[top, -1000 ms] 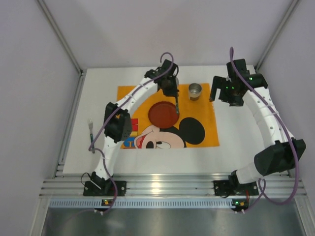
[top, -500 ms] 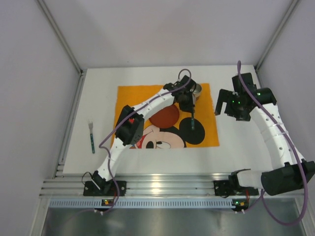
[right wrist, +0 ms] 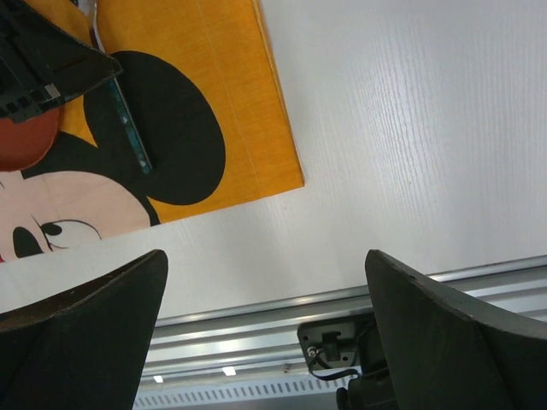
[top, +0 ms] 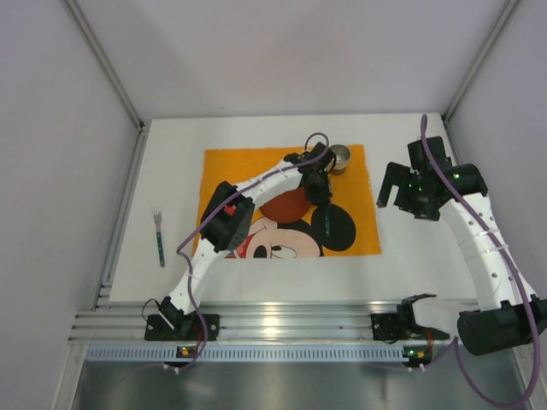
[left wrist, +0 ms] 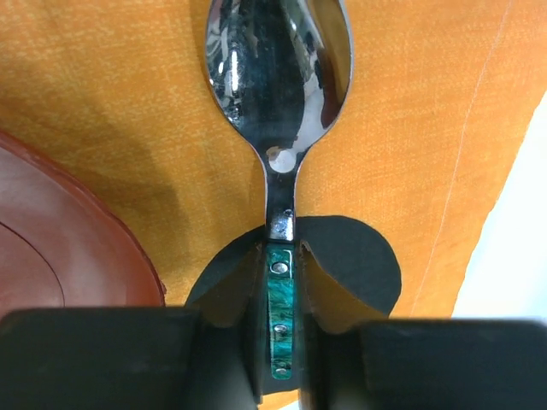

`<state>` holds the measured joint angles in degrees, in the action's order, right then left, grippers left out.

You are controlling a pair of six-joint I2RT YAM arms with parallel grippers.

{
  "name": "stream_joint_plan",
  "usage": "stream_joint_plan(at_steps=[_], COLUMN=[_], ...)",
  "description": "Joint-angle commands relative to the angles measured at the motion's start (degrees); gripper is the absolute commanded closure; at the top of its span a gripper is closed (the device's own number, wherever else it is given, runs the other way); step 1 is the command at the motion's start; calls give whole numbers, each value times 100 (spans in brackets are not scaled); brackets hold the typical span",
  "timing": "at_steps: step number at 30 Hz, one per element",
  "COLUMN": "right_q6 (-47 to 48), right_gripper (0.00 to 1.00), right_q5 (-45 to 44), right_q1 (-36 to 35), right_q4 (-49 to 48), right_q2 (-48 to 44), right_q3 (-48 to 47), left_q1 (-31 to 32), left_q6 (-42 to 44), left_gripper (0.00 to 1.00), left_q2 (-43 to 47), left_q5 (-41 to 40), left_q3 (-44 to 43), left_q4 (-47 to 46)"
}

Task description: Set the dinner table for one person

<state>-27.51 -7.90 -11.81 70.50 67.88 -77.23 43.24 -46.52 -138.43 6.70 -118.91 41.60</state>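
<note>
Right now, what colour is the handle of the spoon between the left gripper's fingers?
The spoon handle is marbled teal-green; it shows best in the left wrist view.

A lab test cell: plain grey panel walls (top: 282, 51), aluminium rail frame (top: 282, 325)

On the one white bench (top: 171, 154): one orange cloth (top: 231, 166), one red plate (top: 286, 205), one metal cup (top: 340, 157), one spoon (left wrist: 278, 68) with a green handle, and one fork (top: 159, 235).

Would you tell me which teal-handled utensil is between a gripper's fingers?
The spoon, lying between the left gripper's fingers; the fork lies free on the white table.
</note>
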Motion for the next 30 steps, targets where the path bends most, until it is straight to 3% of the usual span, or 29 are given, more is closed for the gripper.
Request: stream_joint_plan(at_steps=[1, 4, 8, 10, 13, 16, 17, 19, 20, 26, 30], right_q6=[-88, -88, -71, -36, -18, -9, -18, -44, -44, -27, -18], right_gripper=[0, 0, 0, 0, 0, 0, 0, 0, 0, 0, 0], right_q5=[-98, -89, -98, -98, -106, -10, 16, 156, 192, 368, 465], right_q1=[56, 56, 56, 48, 56, 56, 56, 48, 30, -32, -128], right_q4=[43, 17, -27, -45, -98, -229, -282, -423, -458, -678, -731], right_q2=[-55, -20, -11, 24, 41, 94, 120, 199, 243, 691, 999], right_q3=[-64, -64, -55, -73, -125, -82, -64, -11, -29, -354, -591], left_q1=[26, 17, 18, -61, -430, -1141, -1621, -2256, -2929, -5312, -6107], left_q6=[-32, -189, -200, -164, -33, 195, 257, 424, 512, 1566, 1577], left_gripper=[71, 63, 41, 37, 37, 37, 38, 42, 43, 40, 37], left_q2=[132, 255, 754, 1045, 1940, 3003, 3537, 4023, 4443, 5230, 5125], left_q5=[139, 375, 455, 437, 254, -53, -342, -284, -187, -485, -978], left_q3=[-62, -123, -946, -1090, -504, 953, 1863, 2764, 3516, 4956, 5483], left_q4=[-267, -197, 277, 444, 533, 542, 533, 489, 472, 788, 744])
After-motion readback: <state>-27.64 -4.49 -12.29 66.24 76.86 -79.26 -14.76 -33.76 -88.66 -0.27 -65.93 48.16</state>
